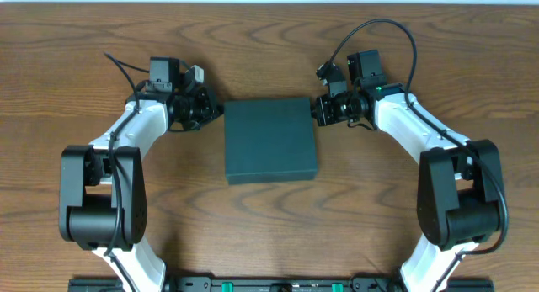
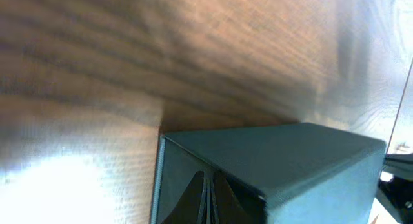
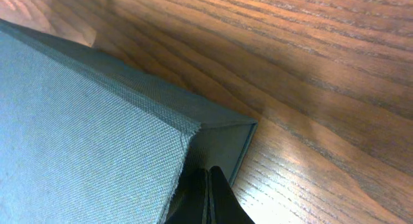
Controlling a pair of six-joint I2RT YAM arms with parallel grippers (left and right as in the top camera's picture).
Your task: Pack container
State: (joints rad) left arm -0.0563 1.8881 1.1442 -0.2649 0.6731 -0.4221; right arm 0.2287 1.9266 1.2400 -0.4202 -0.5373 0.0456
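Two arms flank the container [image 1: 269, 140], which sits shut at the centre of the worktop [image 1: 269, 233], its flap lid lying flat on top. Your left tool [image 1: 212, 112] stands at the container's far left corner and your right tool [image 1: 322, 109] at its far right corner, each just beside or touching the side wall; the overhead view does not settle which.

In both wrist views the fingertips [image 2: 190, 204] meet in a thin dark wedge, low against the box's side and pressed together. Nothing is visibly caught between them. The right wrist view shows the same closed pair [image 3: 193, 204] under the cloth-textured corner of the lid.

No loose items lie on the worktop in any view, and you cannot see inside the box. The step in hand is therefore most likely work on the lid or the box itself at its far edge, not the fetching of goods.

For the next move, you likely need to spread the fingers before taking any hold on the flap. Keep the two sides level, because an uneven push at one corner could turn the box on the smooth wood.
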